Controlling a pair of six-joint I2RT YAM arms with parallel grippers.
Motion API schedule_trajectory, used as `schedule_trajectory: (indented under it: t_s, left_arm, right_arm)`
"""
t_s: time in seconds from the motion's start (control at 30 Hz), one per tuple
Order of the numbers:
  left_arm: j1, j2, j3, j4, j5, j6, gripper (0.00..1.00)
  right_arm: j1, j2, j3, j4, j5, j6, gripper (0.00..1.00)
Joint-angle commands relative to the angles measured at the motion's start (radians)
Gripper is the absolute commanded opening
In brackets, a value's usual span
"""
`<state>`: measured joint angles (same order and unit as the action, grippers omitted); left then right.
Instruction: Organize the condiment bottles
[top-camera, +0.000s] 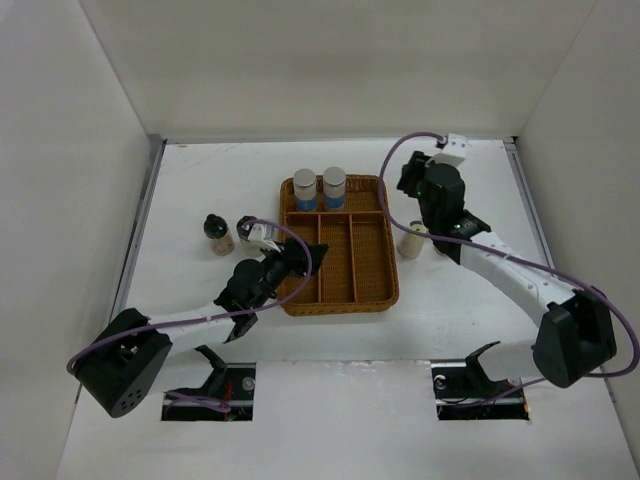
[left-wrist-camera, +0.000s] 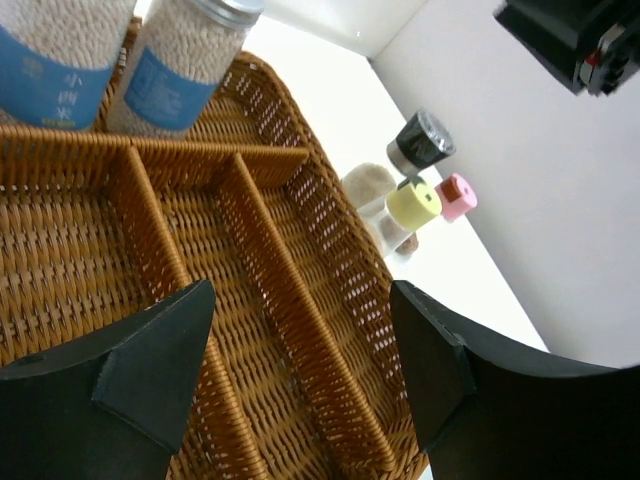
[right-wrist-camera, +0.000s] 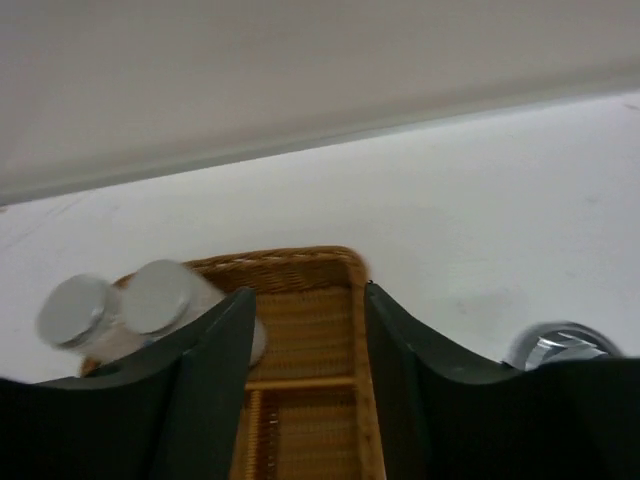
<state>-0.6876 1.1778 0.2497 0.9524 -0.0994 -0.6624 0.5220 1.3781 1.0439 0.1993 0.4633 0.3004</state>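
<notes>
On the table, the brown woven tray holds two white, blue-banded jars at its far left. Over the tray the left gripper has its jaws apart, holding nothing. The right gripper, by the far right corner, is apart and empty too. The right arm hides most of the round-capped jars right of the tray. Two dark-capped jars stand left.
</notes>
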Motion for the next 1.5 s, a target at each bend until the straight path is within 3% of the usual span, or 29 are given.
schedule_trajectory:
  t_s: [0.0,0.2,0.53,1.1,1.23,1.37,1.47]
  left_arm:
    - [-0.008,0.011,0.02,0.055,0.018,0.001,0.7]
    - [-0.014,0.037,0.029,0.057,0.02,0.001,0.7]
    - [-0.025,0.013,0.025,0.054,0.014,0.007,0.7]
    - [-0.014,0.028,0.028,0.051,0.023,-0.006,0.7]
    - [-0.023,0.016,0.028,0.048,0.009,0.007,0.7]
    - [-0.011,0.025,0.03,0.048,0.023,-0.005,0.7]
    - [-0.022,0.026,0.028,0.051,0.009,0.006,0.7]
  right_arm:
    - [-0.092,-0.043,-0.083,-0.006,0.069,0.049,0.54]
    - [-0.194,-0.039,-0.093,-0.144,0.161,0.002,0.88]
    - [-0.218,0.088,-0.053,-0.236,0.068,0.005,0.94]
    - [-0.265,0.191,0.019,-0.196,-0.012,0.032,0.72]
    - [-0.264,0.197,0.022,-0.213,-0.017,0.04,0.74]
    - [-0.264,0.165,0.015,-0.173,-0.008,0.049,0.56]
    - [-0.264,0.115,0.01,-0.126,0.014,0.04,0.52]
